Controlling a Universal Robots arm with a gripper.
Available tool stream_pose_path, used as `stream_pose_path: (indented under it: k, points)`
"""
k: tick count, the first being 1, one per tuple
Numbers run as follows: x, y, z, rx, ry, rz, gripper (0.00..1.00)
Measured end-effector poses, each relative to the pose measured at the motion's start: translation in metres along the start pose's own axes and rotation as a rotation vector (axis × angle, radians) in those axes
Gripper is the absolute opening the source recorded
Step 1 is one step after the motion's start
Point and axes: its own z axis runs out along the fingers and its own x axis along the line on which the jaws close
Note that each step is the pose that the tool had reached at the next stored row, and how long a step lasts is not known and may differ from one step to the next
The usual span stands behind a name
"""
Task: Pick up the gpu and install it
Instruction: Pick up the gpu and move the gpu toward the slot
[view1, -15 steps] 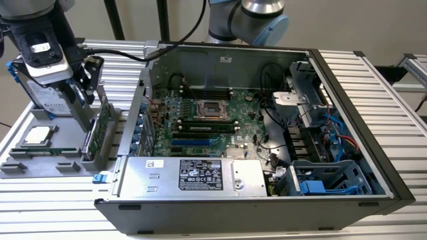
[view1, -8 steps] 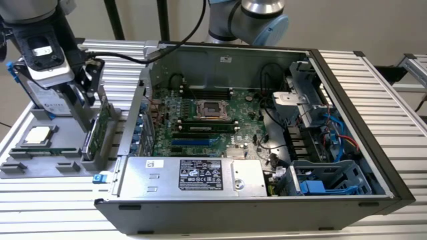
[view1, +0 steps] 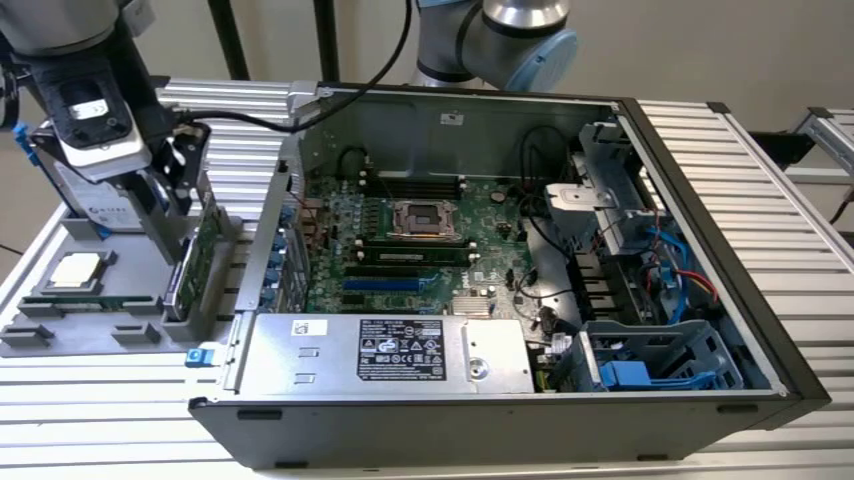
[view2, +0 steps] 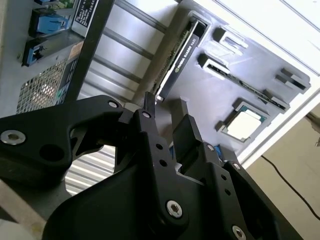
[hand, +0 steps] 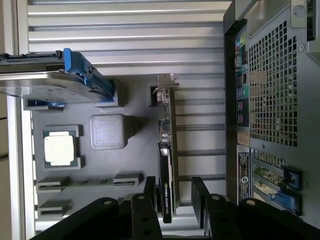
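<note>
Gripper (hand: 174, 182): your black fingers (hand: 200, 192) stand apart, gripping nothing, one on each side of the gpu's near end.
Gpu (hand: 167, 165): it stands on edge in the gray tray (hand: 135, 150), directly under your hand, with its silver bracket at the end farthest from the fingertips.
Processor chip (hand: 59, 150): it lies flat on the same tray, off to one side of your fingers.
Computer case (view1: 747, 200): it lies open, beside your hand on the gpu's other side, with the motherboard (view1: 400, 240) exposed.
</note>
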Motion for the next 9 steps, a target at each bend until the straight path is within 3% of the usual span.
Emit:
stream_pose_path:
  k: [9]
  points:
    - [0.0001, -0.0002, 0.0054, 0.0, 0.0007, 0.0, 1.0]
